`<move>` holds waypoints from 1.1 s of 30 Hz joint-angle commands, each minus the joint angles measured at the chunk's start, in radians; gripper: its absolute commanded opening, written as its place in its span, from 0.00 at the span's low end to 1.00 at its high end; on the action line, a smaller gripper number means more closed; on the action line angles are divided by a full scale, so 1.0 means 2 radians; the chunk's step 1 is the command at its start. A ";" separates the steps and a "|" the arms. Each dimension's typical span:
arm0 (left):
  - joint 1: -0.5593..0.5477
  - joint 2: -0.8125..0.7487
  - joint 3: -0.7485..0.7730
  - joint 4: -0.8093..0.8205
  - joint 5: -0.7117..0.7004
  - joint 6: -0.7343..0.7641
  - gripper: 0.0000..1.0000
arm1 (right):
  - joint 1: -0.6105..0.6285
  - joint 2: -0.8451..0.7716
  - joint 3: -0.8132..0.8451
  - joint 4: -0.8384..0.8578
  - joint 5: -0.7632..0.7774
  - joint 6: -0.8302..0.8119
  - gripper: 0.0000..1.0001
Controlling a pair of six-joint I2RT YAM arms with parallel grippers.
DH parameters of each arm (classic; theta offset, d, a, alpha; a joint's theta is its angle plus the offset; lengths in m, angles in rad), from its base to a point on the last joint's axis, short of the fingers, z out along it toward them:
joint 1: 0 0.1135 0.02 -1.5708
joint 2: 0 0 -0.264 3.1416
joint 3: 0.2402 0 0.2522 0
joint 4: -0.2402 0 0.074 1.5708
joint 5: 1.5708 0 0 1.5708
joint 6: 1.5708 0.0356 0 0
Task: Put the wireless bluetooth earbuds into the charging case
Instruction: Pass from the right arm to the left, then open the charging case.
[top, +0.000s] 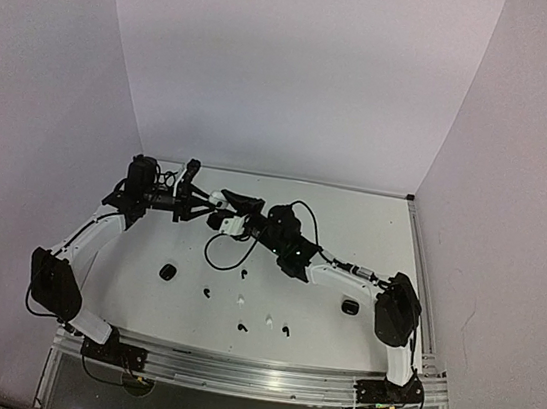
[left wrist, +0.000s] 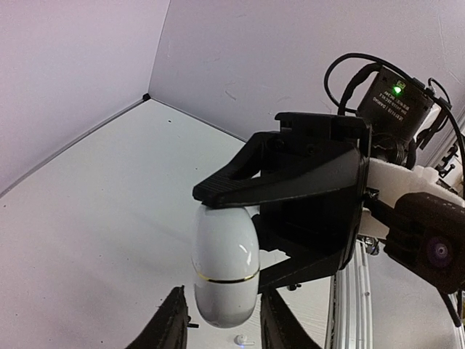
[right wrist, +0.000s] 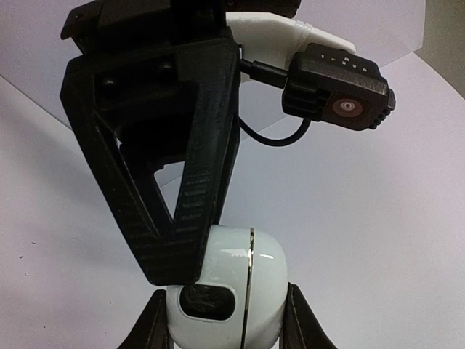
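**My buds lie on the table and I hold the white case up high**

The little earbuds (top: 242, 328) are down on the white table (top: 370, 237), near my side of it. Some are black and some are white. They lie apart from each other. A small black case (top: 168, 271) sits to their left, and the other black case (top: 349, 305) sits to their right, close to my right arm.

The white charging case (right wrist: 232, 291) is not on the table. It is up in the air, between my two hands, well away from the buds. It looks like a smooth egg with a thin gold line round it, and its lid is closed.

My right gripper (right wrist: 224, 327) has hold of the case, with one finger pressed on each side of it. My left gripper (left wrist: 225, 331) faces it from the other way. Its two fingers stand on each side of the case, very close to it. I cannot tell if they squeeze it or if there is a tiny gap.

Pale walls (top: 292, 66) stand round the table on three sides.
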 commanded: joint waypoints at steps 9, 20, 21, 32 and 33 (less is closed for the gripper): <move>-0.005 0.004 0.033 0.007 0.013 0.000 0.14 | 0.004 0.008 0.024 -0.007 -0.014 -0.012 0.00; -0.003 0.001 0.020 0.015 0.046 0.026 0.00 | 0.003 0.004 0.028 -0.023 -0.030 0.088 0.67; -0.002 0.000 0.018 0.019 0.049 0.026 0.00 | 0.003 0.001 0.027 -0.025 -0.031 0.107 0.75; 0.010 -0.021 -0.059 0.152 0.088 0.016 0.00 | -0.047 -0.067 0.025 -0.137 -0.210 0.453 0.88; 0.010 -0.021 -0.068 0.180 0.093 0.005 0.00 | -0.056 -0.067 0.030 -0.137 -0.232 0.494 0.88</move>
